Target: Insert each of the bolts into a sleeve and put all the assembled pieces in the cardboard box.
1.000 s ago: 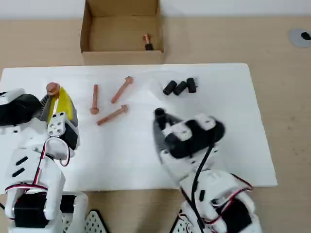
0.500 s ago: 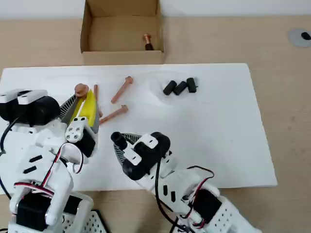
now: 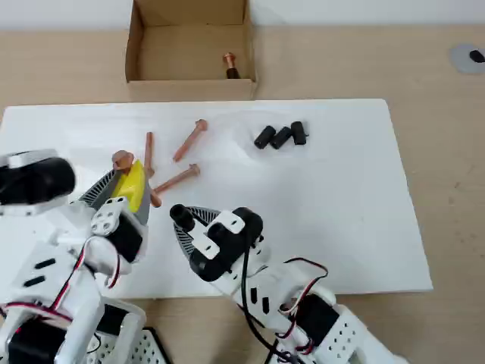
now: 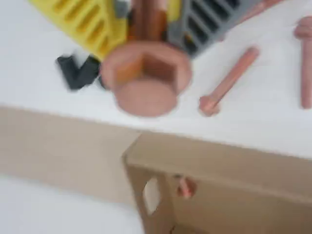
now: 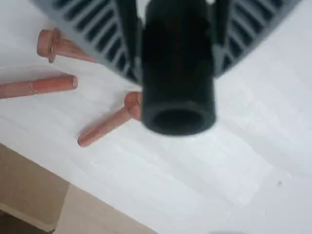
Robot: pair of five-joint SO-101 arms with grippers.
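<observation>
My left gripper [image 3: 121,170], with one yellow and one grey finger, is shut on a copper bolt [image 3: 121,160] over the left part of the white mat; its hexagonal head [image 4: 146,80] faces the left wrist camera. Just to its right, my right gripper [image 3: 184,221] is shut on a black sleeve [image 3: 181,216], whose open end [image 5: 178,117] shows in the right wrist view. Three loose bolts [image 3: 148,152] [image 3: 189,140] [image 3: 176,180] lie beyond both grippers. Three black sleeves [image 3: 281,137] lie together farther right. The cardboard box [image 3: 189,89] at the back holds one assembled piece [image 3: 229,65].
The white mat [image 3: 341,212] covers the middle of the wooden table, and its far right part lies bare. A grey round fitting [image 3: 468,58] is set in the tabletop at the far right. Both arm bases stand along the near edge.
My right gripper swung left with the sleeve and now sits close to the left one. My left gripper carried the bolt rightward, then drew back a little toward the near edge.
</observation>
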